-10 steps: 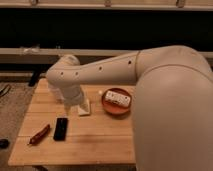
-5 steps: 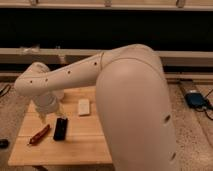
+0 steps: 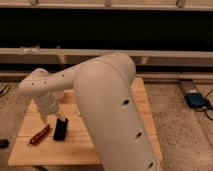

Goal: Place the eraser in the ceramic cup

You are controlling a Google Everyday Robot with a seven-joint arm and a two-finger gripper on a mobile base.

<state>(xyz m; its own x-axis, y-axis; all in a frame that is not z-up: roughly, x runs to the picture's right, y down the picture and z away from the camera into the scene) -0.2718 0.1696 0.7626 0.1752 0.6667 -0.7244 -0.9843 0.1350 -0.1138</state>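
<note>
The eraser [image 3: 60, 129], a small flat black block, lies on the front left part of the wooden table [image 3: 141, 102]. My gripper [image 3: 54, 118] hangs from the white arm just above and slightly left of the eraser's far end. The ceramic cup is hidden behind the arm.
A red-brown stick [image 3: 39, 135] lies left of the eraser near the table's front left corner. My large white arm [image 3: 107, 100] covers the middle of the table. A blue object [image 3: 196, 99] lies on the floor at the right. A dark wall with rails runs behind the table.
My arm has swung to the left and down. The gripper has come down to just over the eraser. The pale white block and the red-brown plate, visible earlier, are now hidden by the arm.
</note>
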